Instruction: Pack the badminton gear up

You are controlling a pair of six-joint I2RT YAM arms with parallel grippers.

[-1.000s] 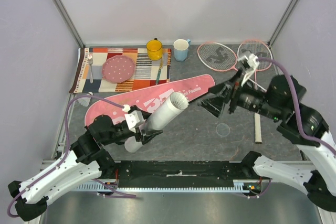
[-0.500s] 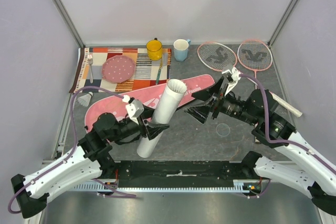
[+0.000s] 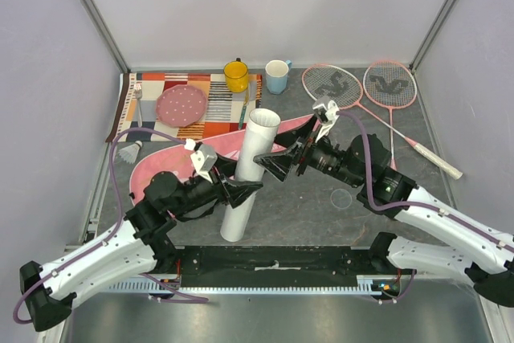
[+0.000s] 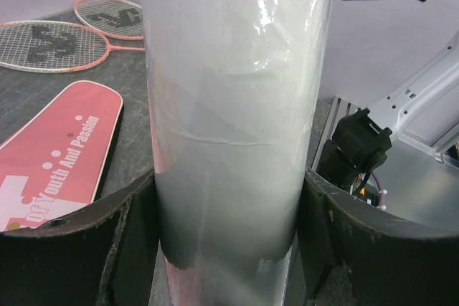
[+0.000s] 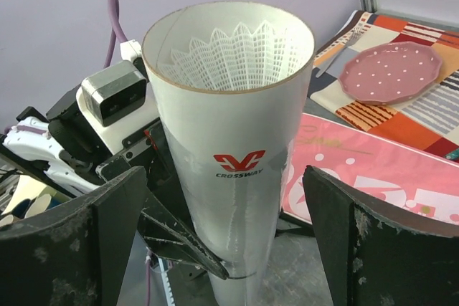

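tube [image 3: 250,174]: near upright at table centre, open mouth up, red logo on its side; whether the base touches the table, unclear.
left gripper [image 3: 241,191]: clamped on the tube's lower half, reaching in from 8 o'clock; fingers [image 4: 72,249] pressed against both sides.
right gripper [image 3: 273,166]: jaws wide apart, reaching in from 3 o'clock at the tube's upper half; fingers [image 5: 72,249] flanking it with a gap on each side, gripping nothing.
shuttlecock [image 5: 233,59]: inside the tube, white skirt up, just below the rim.
loose shuttlecock [image 3: 128,153]: on the table at 9 o'clock, just beside the bag's wide end.
bag [image 3: 173,168]: flat on the table, stretched from 8 toward 1 o'clock, passing behind the tube, white lettering up.
rackets [image 3: 333,86]: two at 1 o'clock, heads side by side, well apart from the tube; one white handle running toward 4 o'clock.
placemat [image 3: 221,118]: at 11 o'clock, with plate [image 3: 181,105] on it.
yellow mug [image 3: 236,75]: at 12 o'clock, on the placemat's far corner.
blue mug [image 3: 277,76]: just beside the yellow mug, on the table.
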